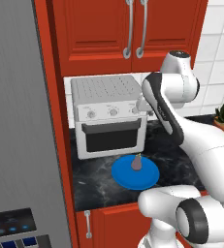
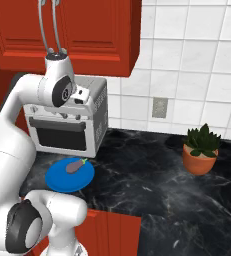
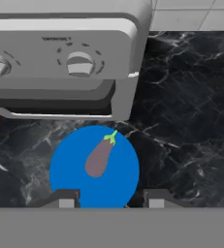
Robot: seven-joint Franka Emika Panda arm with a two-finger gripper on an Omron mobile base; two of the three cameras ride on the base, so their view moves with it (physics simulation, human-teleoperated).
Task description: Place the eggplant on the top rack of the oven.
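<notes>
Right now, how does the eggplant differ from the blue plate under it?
The eggplant is dull purple with a green stem cap; the blue plate is one bright colour. The eggplant is pear-shaped and rounded, the plate a flat disc. The eggplant is much smaller, covering just part of the plate's middle. Both sit on the dark marble counter before the white toaster oven.

Even, bright rendered light, faint shadows, no glare; soft, slightly blurred hand view.
</notes>
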